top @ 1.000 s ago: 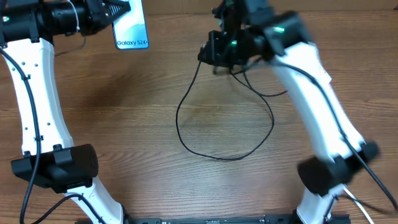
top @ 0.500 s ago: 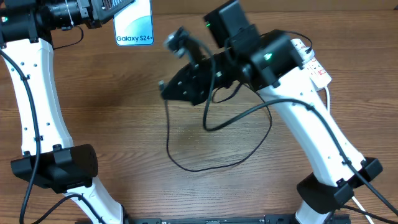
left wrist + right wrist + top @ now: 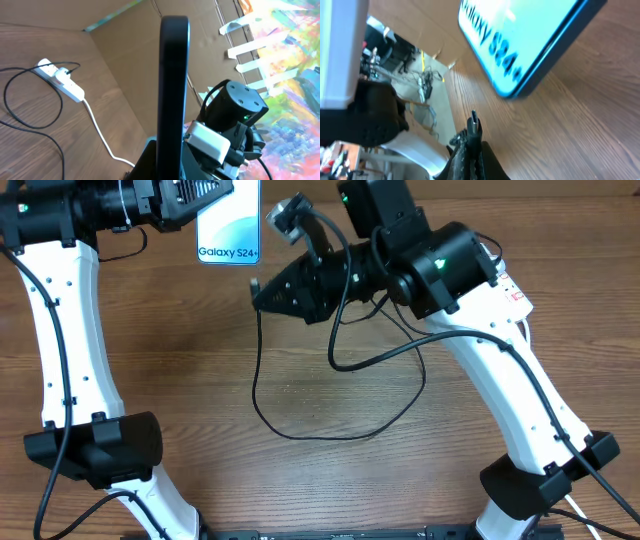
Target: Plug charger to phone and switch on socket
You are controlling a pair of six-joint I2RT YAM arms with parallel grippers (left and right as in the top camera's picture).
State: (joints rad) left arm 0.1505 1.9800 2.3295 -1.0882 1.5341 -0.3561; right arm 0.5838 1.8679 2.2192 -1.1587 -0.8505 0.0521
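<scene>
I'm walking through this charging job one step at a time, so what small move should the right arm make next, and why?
Probably ease the right gripper forward toward the lower edge of the slim light-blue-screened phone. It is shut on the small connector tip of the thin black charger cable, and a gap separates the tip from the phone, which the left gripper holds raised.

Even, bright overhead light on brown wooden surface; soft arm shadows. Right wrist view motion-blurred. Slim smartphone's teal screen glares pale, washed out.
</scene>
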